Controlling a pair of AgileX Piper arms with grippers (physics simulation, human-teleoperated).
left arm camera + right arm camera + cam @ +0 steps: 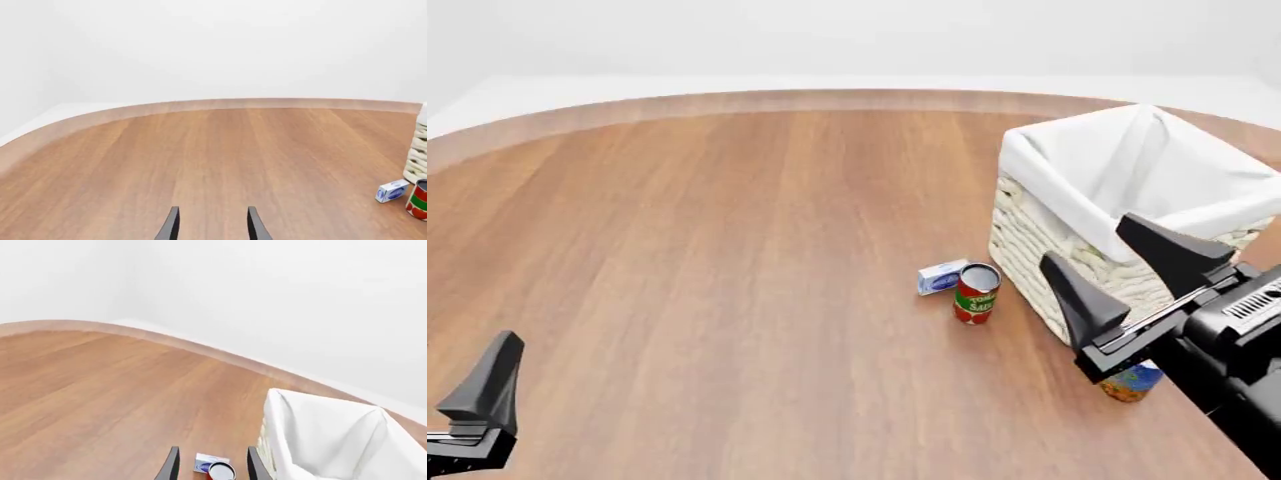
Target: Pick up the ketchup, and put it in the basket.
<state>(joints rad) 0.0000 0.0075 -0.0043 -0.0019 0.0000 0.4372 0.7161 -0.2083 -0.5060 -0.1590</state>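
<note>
Wood table (721,250) stretches bare to its curved far edge. Right gripper (1134,270), fingers spread and holding nothing, hangs before the basket (1054,235). Left gripper (212,225) likewise spread. No ketchup bottle is visible; a can (976,293) and small box (941,277) stand beside the basket.

The short red-and-green can (976,293) just beside the cream woven wicker basket (1054,262) carries white lettering that seems to read "TOMATO SAUCE". The small white-and-blue box (941,277) touching the can has a blue oval logo, too small to read.
</note>
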